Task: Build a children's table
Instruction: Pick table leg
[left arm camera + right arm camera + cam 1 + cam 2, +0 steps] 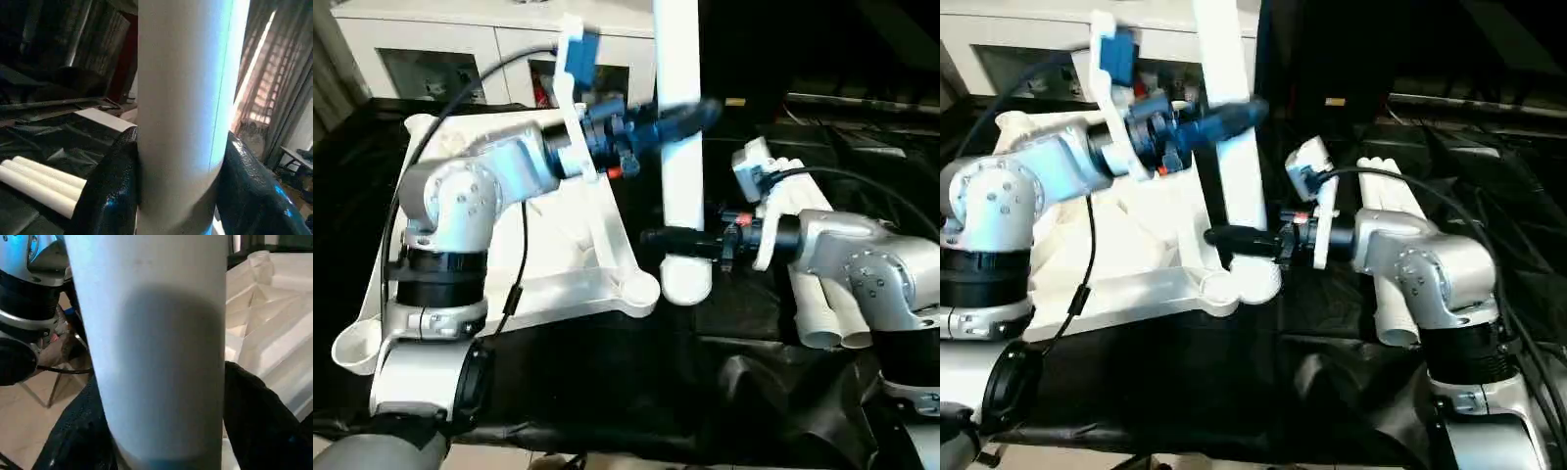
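Left hand [690, 116] has the upright leg [679, 147] clamped high up, black fingers [110, 191] pressed to either side of the white tube. The upturned table top [558, 245] lies ribbed side up toward the surface's left edge, and the leg's foot hovers just beside its near right corner socket [638, 291]. To do this well, the robot wants the tube plumb and centred over that socket, then a straight push down, no twisting. Right hand [656, 236] grips the same leg lower down, closed on it. Three spare legs [818, 284] wait near the surface's right edge.
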Available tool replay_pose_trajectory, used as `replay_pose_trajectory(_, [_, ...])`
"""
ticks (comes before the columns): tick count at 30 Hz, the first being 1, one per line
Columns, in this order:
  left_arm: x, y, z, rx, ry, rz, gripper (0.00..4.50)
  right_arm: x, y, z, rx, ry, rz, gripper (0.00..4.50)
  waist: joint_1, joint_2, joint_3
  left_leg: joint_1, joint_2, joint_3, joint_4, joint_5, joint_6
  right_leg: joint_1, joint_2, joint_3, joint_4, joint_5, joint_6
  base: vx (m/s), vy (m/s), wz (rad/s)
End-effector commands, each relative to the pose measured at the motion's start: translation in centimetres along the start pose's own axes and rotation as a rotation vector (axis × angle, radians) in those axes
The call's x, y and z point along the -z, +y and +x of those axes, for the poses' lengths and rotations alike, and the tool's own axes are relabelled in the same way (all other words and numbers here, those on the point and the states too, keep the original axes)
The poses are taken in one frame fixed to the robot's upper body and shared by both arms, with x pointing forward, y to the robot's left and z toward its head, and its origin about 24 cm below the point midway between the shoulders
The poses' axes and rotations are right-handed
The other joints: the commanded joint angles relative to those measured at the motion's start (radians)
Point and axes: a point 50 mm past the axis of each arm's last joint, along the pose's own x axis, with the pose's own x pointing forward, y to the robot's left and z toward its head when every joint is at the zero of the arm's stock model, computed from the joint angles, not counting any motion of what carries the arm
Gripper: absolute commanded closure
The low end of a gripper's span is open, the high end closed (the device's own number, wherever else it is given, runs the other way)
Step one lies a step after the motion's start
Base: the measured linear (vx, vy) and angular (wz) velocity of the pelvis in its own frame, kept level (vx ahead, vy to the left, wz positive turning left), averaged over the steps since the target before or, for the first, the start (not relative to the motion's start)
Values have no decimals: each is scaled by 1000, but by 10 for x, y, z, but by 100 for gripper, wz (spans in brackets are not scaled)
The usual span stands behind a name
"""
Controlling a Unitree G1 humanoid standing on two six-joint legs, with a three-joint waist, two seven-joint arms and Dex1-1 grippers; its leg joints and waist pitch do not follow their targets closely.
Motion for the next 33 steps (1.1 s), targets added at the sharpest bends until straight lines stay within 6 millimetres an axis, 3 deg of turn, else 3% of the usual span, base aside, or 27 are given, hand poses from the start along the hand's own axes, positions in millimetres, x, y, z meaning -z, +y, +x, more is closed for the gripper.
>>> replay_pose_trajectory(1, [-8,-7,4,66,-23,23,271,2,-3,-3,26,11,14,200,4,6,-77,7,59,-20,-73,-65,5,68,-90,58,-69,-153,-231,0,0,0])
replay_pose_trajectory(6, [-7,-5,3,64,-20,25,271,-1,-4,-2,39,-5,7,239,4,7,-78,6,59,-21,-73,-60,3,67,-88,56,-68,-156,-224,0,0,0])
replay_pose_trajectory(8, [-4,1,5,-11,9,47,271,-3,-7,-1,79,-22,-12,243,3,8,-78,5,59,-22,-73,-60,2,66,-89,56,-69,-155,-223,0,0,0])
replay_pose_trajectory(9, [-2,6,6,-60,18,48,236,-4,-8,0,98,-30,-25,246,2,8,-78,6,58,-20,-73,-65,-3,64,-88,55,-70,-160,-221,0,0,0])
replay_pose_trajectory(12, [3,23,7,-265,14,16,202,-7,-15,7,216,-73,-68,250,1,9,-78,7,59,-22,-73,-63,-13,64,-87,55,-71,-159,-217,0,0,0])
replay_pose_trajectory(15, [11,28,9,-387,14,54,174,-6,-19,16,311,-83,-86,256,-2,9,-82,5,59,-22,-72,-50,-22,67,-88,55,-68,-136,-217,0,0,0])
replay_pose_trajectory(19, [23,29,13,-478,-12,34,148,-5,-17,27,360,-88,-99,256,-2,13,-83,3,60,-22,-72,-32,-9,69,-87,55,-63,-75,-226,0,0,0])
replay_pose_trajectory(20, [23,29,13,-484,-14,31,148,-5,-17,28,361,-91,-98,256,-3,12,-84,3,60,-22,-71,-30,-9,70,-87,55,-60,-65,-229,0,0,0])
replay_pose_trajectory(21, [25,30,14,-500,-18,23,191,-5,-16,29,363,-97,-98,256,-3,12,-82,3,60,-21,-72,-39,-3,70,-87,55,-63,-69,-233,0,0,0])
replay_pose_trajectory(22, [26,31,14,-519,-23,16,191,-6,-16,31,367,-106,-97,256,-3,11,-82,3,59,-21,-72,-49,-1,70,-87,55,-65,-84,-230,0,0,0])
replay_pose_trajectory(23, [25,33,14,-556,-40,13,186,-6,-15,32,372,-115,-93,256,-2,17,-82,4,59,-22,-73,-54,-2,69,-88,55,-66,-93,-229,0,0,0])
replay_pose_trajectory(25, [23,35,13,-572,-55,10,184,-6,-16,33,380,-118,-96,256,-4,15,-79,5,58,-21,-74,-73,-7,68,-86,55,-71,-125,-218,0,0,0])
replay_pose_trajectory(28, [18,36,11,-593,-82,12,226,-6,-16,34,399,-121,-99,257,-5,16,-78,6,57,-22,-75,-88,-12,67,-86,55,-75,-156,-203,0,0,0])
replay_pose_trajectory(30, [15,35,10,-596,-101,10,225,-6,-16,34,405,-120,-100,257,-5,20,-79,6,57,-23,-75,-87,-16,66,-85,55,-74,-153,-199,0,0,0])
replay_pose_trajectory(33, [13,34,9,-586,-94,25,250,-4,-16,33,412,-113,-106,257,-6,16,-80,5,57,-23,-75,-71,-10,66,-83,55,-70,-116,-203,0,0,0])
